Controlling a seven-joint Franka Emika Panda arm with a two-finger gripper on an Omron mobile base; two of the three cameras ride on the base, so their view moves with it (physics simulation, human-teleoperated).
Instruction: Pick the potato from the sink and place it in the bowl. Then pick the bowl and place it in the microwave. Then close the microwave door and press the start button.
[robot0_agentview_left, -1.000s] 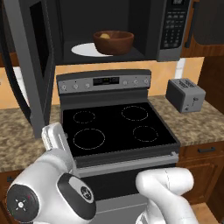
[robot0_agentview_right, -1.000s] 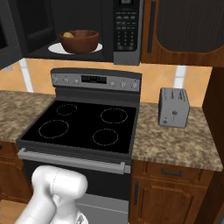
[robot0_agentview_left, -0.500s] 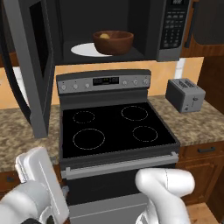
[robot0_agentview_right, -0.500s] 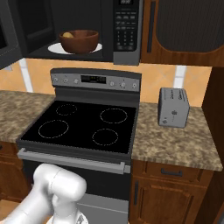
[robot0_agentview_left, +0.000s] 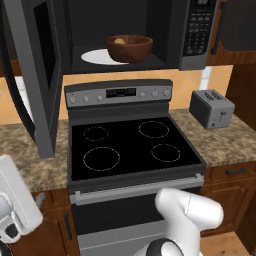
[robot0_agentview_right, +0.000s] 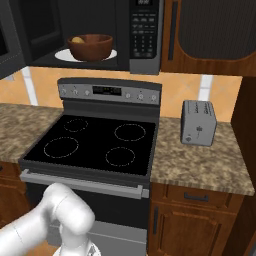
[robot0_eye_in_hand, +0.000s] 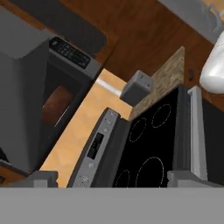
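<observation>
Standing wide apart, the two fingertips of the claw (robot0_eye_in_hand: 113, 179) rise at the lower corners of the hand view with nothing between them, so the claw is open and empty. That view is rolled on its side: beyond the tips lies the black cooktop of the stove (robot0_eye_in_hand: 153, 153), with its grey control panel (robot0_eye_in_hand: 94, 151) beside it.

In the left base view a white part of the arm shows low at the left edge, in front of the desk left of the stove (robot0_agentview_left: 130, 150) and well below the microwave (robot0_agentview_left: 150, 30).

The microwave hangs above the stove with its cavity open. Its microwave door (robot0_agentview_left: 37, 75) is swung out to the left, its edge reaching down toward the stone desk (robot0_agentview_left: 30, 160). Inside the cavity the bowl (robot0_agentview_left: 129, 48) sits upright on a white turntable plate (robot0_agentview_left: 95, 56), and the potato (robot0_agentview_left: 120, 41) rests inside the bowl, just showing over its rim. From the right base view the bowl (robot0_agentview_right: 90, 46) and the potato (robot0_agentview_right: 77, 39) sit left of the keypad (robot0_agentview_right: 144, 30).

A grey toaster (robot0_agentview_right: 198, 122) stands on the desk to the right of the stove, with brown wooden cabinets (robot0_agentview_right: 200, 215) below it.
</observation>
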